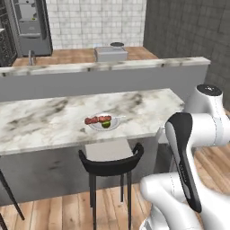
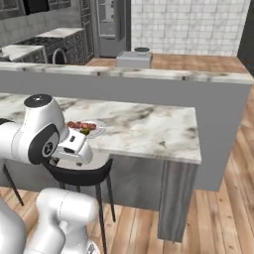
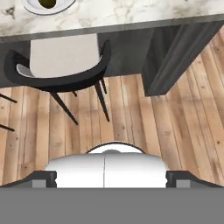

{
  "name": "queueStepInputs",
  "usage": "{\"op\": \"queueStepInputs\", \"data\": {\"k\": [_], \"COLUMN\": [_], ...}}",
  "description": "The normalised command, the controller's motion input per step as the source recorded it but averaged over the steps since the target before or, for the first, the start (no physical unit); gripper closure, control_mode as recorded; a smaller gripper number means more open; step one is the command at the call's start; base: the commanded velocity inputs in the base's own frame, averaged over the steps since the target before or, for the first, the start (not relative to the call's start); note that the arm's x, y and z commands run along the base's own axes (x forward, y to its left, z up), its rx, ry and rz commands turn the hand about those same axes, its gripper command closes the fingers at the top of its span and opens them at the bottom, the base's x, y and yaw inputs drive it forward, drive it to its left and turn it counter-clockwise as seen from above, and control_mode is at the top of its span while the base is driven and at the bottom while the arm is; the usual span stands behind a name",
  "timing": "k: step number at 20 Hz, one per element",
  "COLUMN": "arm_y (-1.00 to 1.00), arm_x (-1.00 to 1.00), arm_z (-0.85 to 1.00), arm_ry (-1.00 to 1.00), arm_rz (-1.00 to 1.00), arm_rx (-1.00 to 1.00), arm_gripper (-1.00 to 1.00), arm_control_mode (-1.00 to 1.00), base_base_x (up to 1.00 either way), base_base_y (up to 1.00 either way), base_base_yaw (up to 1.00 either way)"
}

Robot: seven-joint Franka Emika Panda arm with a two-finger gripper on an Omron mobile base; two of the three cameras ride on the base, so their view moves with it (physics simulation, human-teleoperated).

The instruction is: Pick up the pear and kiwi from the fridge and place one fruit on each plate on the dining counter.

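Fingers (image 3: 112,179) spread wide, empty, well short of the plate (image 3: 30,8) on dining counter (image 3: 131,15).

glossy white arm (image 1: 197,134), dark joints, marked with a logo and lettering

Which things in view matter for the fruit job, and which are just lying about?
Job things:
- dining counter
- plate on it, holding a green fruit and a red skewer-like item
- fridge at the back, door open

Lying about:
- stool tucked under the counter
- grey box on the far counter
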Motion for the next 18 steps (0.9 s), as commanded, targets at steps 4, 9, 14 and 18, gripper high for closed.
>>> {"op": "queueStepInputs", "data": {"k": [4, 9, 14, 18], "arm_y": [0.00, 0.00, 0.00, 0.00], "arm_x": [0.00, 0.00, 0.00, 0.00], "arm_z": [0.00, 0.00, 0.00, 0.00], "arm_ry": [0.00, 0.00, 0.00, 0.00], "arm_rz": [0.00, 0.00, 0.00, 0.00], "arm_rx": [0.00, 0.00, 0.00, 0.00], "arm_gripper": [-1.00, -1.00, -1.00, -1.00], "arm_control_mode": [1.00, 1.00, 1.00, 1.00], "base_base_x": [0.00, 0.00, 0.02, 0.23], "base_base_y": [-1.00, -1.00, -1.00, -1.00], "base_base_yaw": [0.18, 0.14, 0.04, -0.04]}}
